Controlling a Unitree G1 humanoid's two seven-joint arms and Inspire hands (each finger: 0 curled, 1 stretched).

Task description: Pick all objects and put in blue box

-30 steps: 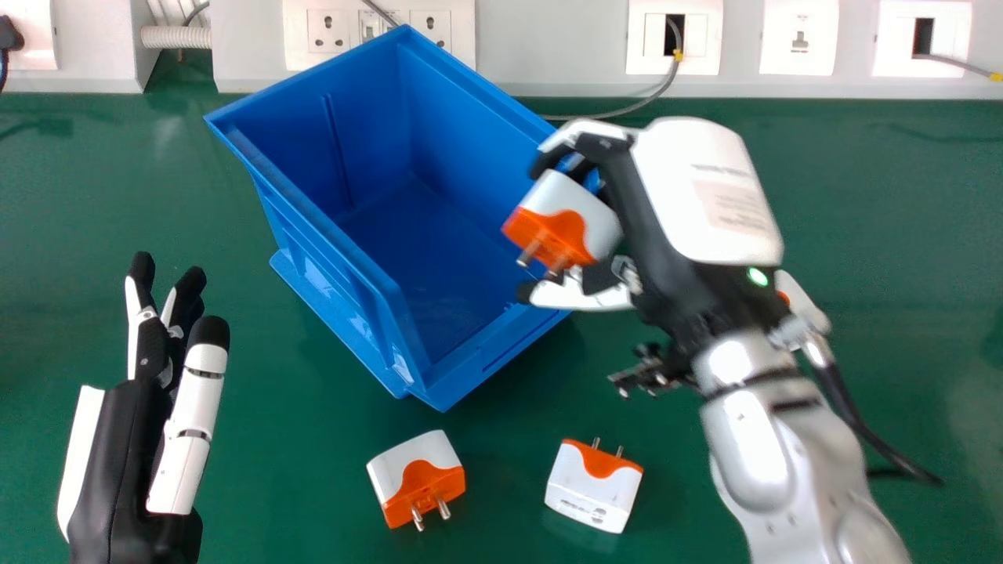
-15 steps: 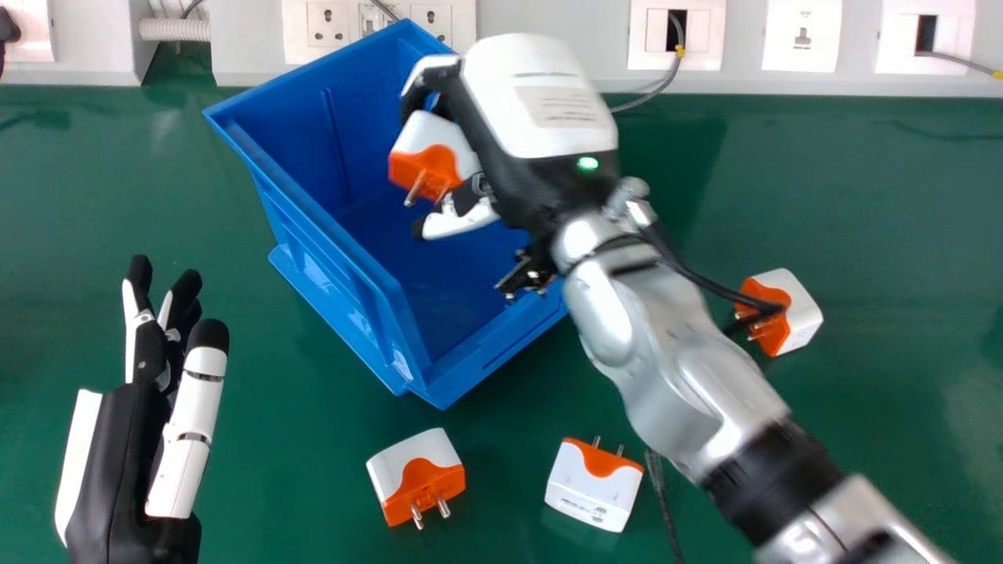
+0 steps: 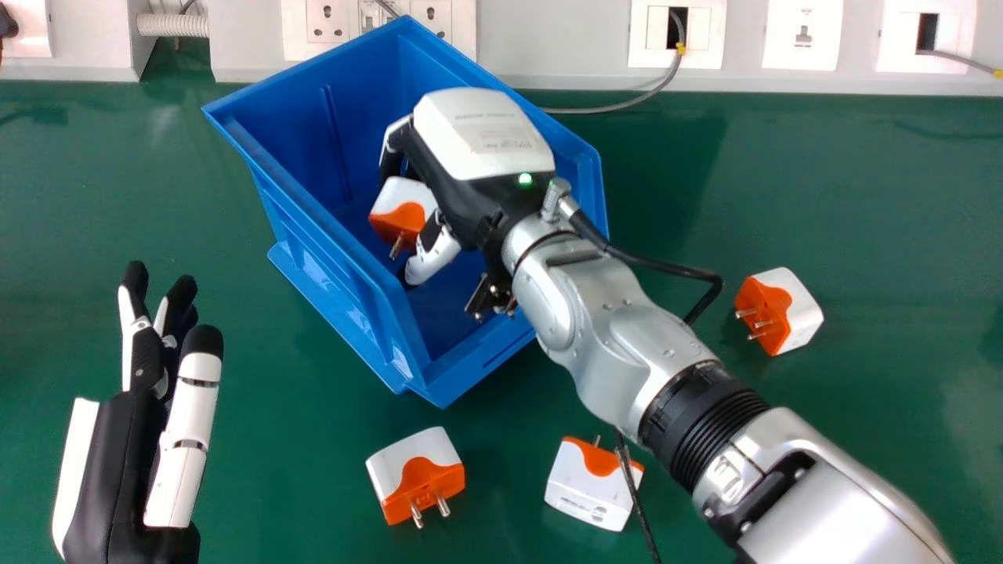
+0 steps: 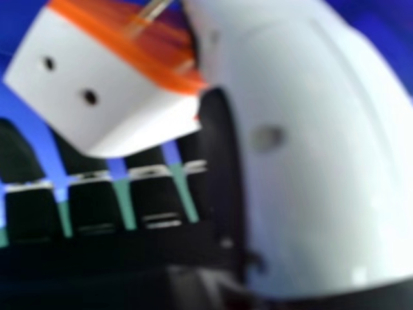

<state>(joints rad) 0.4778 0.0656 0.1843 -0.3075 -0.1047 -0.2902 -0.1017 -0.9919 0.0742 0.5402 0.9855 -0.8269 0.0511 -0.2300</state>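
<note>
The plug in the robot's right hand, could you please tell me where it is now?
In the head view, the plug is left of centre, gripped by the right hand within the outline of the blue box.

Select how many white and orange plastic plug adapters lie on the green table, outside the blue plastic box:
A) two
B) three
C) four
B, because two adapters lie nearer than the box, a third adapter is to its right, and the right hand holds a fourth.
</note>
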